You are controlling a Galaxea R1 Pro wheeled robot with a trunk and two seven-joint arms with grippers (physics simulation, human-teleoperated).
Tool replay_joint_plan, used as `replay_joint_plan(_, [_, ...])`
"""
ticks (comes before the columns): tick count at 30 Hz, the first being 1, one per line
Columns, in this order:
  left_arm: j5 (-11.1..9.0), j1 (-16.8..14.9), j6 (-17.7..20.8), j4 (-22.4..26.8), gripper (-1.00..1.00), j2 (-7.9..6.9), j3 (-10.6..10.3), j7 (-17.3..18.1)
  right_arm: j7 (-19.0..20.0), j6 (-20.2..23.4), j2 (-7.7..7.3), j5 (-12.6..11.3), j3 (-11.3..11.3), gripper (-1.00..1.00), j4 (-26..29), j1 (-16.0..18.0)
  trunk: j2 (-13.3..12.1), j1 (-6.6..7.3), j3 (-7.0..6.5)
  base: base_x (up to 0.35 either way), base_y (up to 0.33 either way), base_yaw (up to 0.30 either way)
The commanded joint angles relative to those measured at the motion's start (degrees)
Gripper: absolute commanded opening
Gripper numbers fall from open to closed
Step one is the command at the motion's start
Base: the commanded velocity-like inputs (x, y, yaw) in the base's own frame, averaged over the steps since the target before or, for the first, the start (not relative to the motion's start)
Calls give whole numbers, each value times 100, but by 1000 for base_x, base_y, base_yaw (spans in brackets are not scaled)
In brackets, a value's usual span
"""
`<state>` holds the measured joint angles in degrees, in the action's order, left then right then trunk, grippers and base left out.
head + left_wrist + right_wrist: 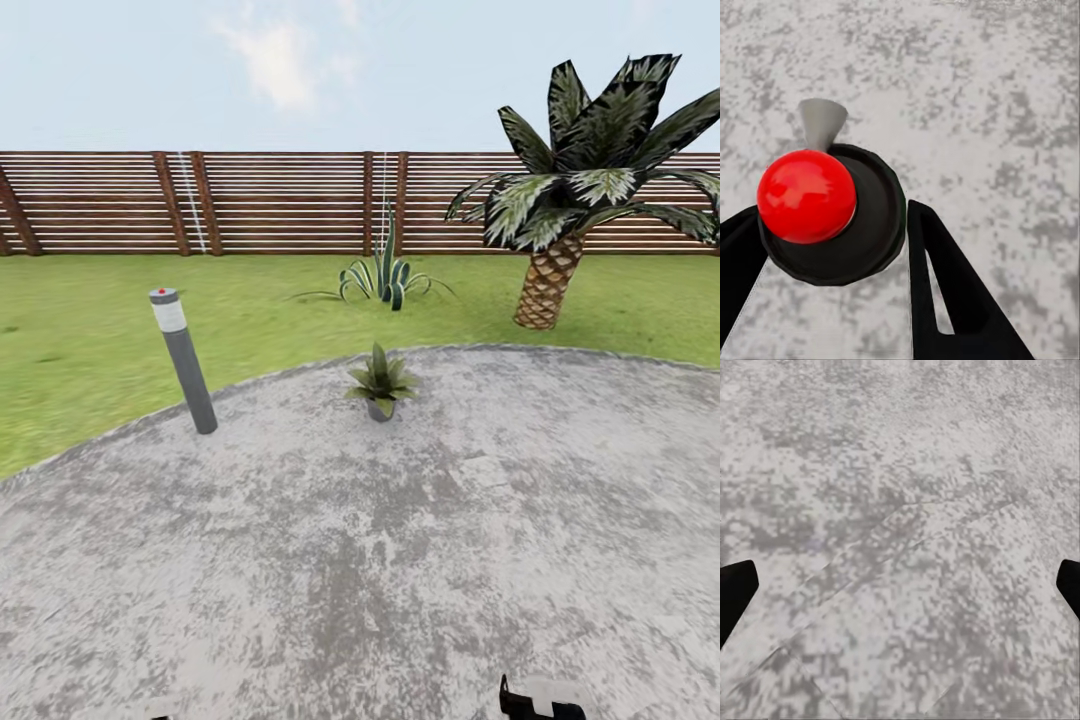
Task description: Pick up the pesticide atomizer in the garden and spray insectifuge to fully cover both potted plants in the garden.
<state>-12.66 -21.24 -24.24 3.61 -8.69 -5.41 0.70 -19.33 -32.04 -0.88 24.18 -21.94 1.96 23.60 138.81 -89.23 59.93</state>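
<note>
One potted plant (pixel 380 384), a low rosette of pointed olive leaves in a tiny grey pot, stands on the grey patio (pixel 360 560) near its far edge, straight ahead of me. The other potted plant is out of view. In the left wrist view the pesticide atomizer (pixel 814 196) has a shiny red ball top, a black round cap and a grey cone nozzle. My left gripper (pixel 832 251) is shut on it, a black finger (pixel 945 292) on each side. My right gripper (pixel 900 592) hangs open over bare paving, its fingertips (pixel 735 592) far apart.
A grey bollard light (pixel 186 362) leans at the patio's left edge. On the lawn (pixel 90 340) beyond stand a dark striped plant (pixel 388 275) and a scaly-trunked palm (pixel 560 200). A brown slatted fence (pixel 280 205) closes the back. Part of my right arm (pixel 540 700) shows low in the head view.
</note>
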Motion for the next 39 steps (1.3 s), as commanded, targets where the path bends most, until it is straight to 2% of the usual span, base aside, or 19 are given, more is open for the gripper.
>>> replay_joint_plan(1, [-57, -3, -17, -3, -100, -1, -48, 9, -32, -13, 0, 61, -32, 100, -10, 4, 2, -2, 5, 339, 0, 0])
replay_joint_plan(39, [-61, -3, -10, -1, -100, -1, -48, 9, -35, -11, 0, 53, -38, 100, -3, 4, 2, -2, 5, 339, 3, 0])
